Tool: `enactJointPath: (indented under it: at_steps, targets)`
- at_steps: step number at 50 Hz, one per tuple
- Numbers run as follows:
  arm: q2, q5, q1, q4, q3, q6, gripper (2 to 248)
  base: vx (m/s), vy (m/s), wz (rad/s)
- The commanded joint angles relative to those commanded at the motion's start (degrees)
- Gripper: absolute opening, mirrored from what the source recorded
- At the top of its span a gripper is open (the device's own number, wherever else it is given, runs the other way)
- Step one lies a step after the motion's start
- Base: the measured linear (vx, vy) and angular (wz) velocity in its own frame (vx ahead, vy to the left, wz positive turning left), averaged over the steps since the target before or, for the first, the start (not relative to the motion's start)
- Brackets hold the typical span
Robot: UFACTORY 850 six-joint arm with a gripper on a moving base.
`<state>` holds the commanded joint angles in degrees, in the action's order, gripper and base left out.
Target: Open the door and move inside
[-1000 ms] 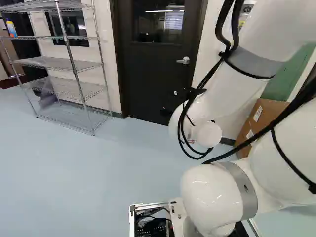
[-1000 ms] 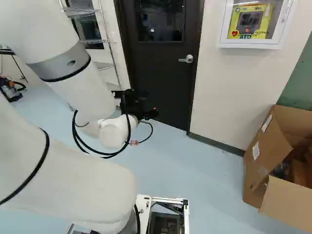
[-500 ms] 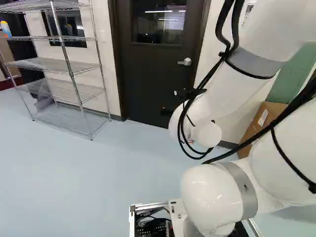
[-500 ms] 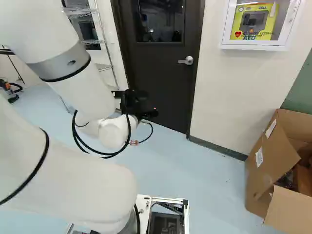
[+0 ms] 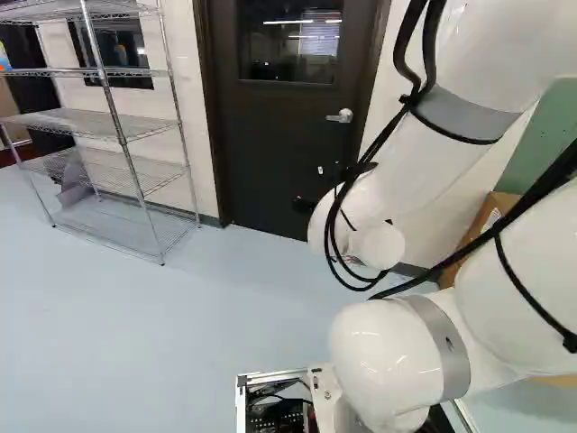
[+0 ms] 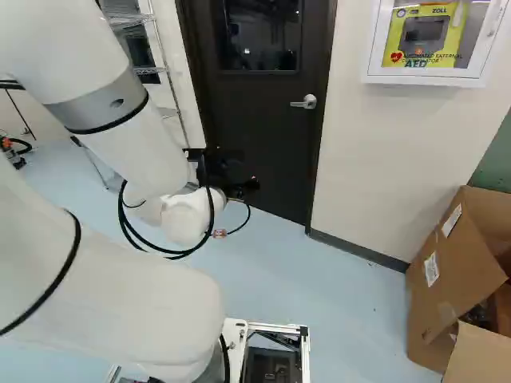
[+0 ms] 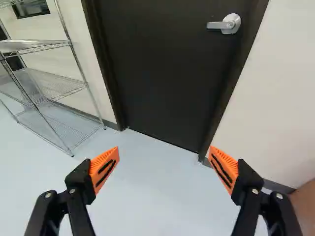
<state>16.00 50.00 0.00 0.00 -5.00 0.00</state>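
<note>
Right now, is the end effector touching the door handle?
Apart. The wrist view shows the end effector open, with door visible between its orange pads and the handle ahead.

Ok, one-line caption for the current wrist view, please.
Open pincer facing a closed dark door with a silver lever handle, wire shelving to one side.

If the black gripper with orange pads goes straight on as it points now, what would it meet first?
The gripper would probably meet the closed dark rectangular door, low down. Depth is unclear, though: it might touch the smooth pale-blue floor just before.
</note>
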Motion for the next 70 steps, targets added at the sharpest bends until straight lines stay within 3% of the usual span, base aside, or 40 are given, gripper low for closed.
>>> enactJointPath:
  at_steps: [18,39,70]
  targets:
    - [0.0,0.0,0.0,0.0,0.0,0.0,247,0.148,-0.008,-0.044]
    - [0.0,0.0,0.0,0.0,0.0,0.0,247,0.154,-0.051,-0.268]
    - [0.0,0.0,0.0,0.0,0.0,0.0,247,0.141,-0.002,-0.025]
